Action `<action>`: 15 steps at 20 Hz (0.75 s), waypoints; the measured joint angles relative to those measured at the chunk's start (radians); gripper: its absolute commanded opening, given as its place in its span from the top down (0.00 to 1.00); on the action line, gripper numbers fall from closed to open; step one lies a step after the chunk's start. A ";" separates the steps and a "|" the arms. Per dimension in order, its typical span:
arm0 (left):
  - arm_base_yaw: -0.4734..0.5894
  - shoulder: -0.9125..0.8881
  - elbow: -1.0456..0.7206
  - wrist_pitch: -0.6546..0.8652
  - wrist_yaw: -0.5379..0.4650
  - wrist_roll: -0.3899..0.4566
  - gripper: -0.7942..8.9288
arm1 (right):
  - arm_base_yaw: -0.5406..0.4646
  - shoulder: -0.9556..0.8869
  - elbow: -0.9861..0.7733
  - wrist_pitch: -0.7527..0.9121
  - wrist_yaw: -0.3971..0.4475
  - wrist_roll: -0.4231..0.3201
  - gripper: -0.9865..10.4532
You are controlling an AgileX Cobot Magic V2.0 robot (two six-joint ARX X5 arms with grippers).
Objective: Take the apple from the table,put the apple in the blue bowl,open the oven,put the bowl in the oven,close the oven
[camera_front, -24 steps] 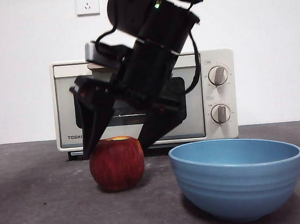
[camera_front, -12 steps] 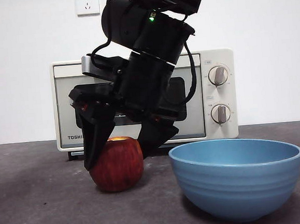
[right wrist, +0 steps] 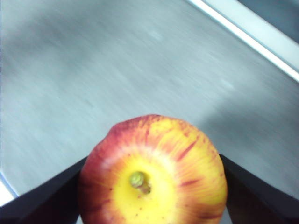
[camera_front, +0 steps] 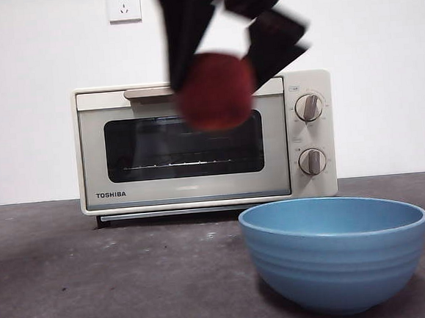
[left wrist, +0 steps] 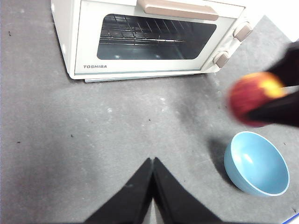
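The dark-red apple [camera_front: 215, 91] hangs high in the air in front of the oven [camera_front: 204, 141], blurred by motion, with my right gripper [camera_front: 223, 55] shut on it. The right wrist view shows the apple [right wrist: 153, 171] with its yellow stem patch between the two black jaws. From the left wrist view the apple [left wrist: 252, 97] floats above the blue bowl [left wrist: 256, 163]. The blue bowl [camera_front: 336, 251] stands empty on the table [camera_front: 97, 286] at the front right. The oven door is closed. My left gripper [left wrist: 153, 163] is shut, high over the table, holding nothing.
A white wall socket [camera_front: 124, 4] sits above the oven. The oven's two dials [camera_front: 311, 134] are on its right side. Bare grey table lies to the left of the bowl.
My right gripper closed on the apple and lifted it off the table, up and to the right. The bowl and oven have not moved.
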 measured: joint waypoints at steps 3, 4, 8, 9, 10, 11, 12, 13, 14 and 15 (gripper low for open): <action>0.000 0.000 0.000 0.000 0.000 0.000 0.91 | 0.000 -0.120 -0.055 -0.035 0.031 -0.001 0.62; 0.000 0.000 0.000 0.000 0.000 0.000 0.91 | 0.000 -0.154 -0.095 -0.032 0.031 -0.001 0.62; 0.000 0.000 0.000 0.000 0.000 0.000 0.91 | 0.000 -0.230 -0.308 0.056 0.045 0.012 0.62; 0.000 0.000 0.000 0.000 0.000 0.000 0.91 | 0.000 -0.240 -0.356 0.095 0.041 0.021 0.62; 0.000 0.000 0.000 0.000 0.000 0.000 0.91 | 0.000 -0.244 -0.399 0.135 0.031 0.028 0.62; 0.000 0.000 0.000 0.000 0.000 0.000 0.91 | 0.000 -0.245 -0.438 0.179 0.026 0.032 0.62; 0.000 0.000 0.000 0.000 0.000 0.000 0.91 | 0.001 -0.245 -0.476 0.227 0.022 0.037 0.62; 0.000 0.000 0.000 0.000 0.000 0.000 0.91 | 0.001 -0.245 -0.510 0.267 0.016 0.044 0.62; 0.000 0.000 0.000 0.000 0.000 0.000 0.91 | 0.000 -0.245 -0.541 0.311 0.005 0.052 0.62; 0.000 0.000 0.000 0.000 0.000 0.000 0.91 | 0.001 -0.244 -0.566 0.343 -0.001 0.058 0.62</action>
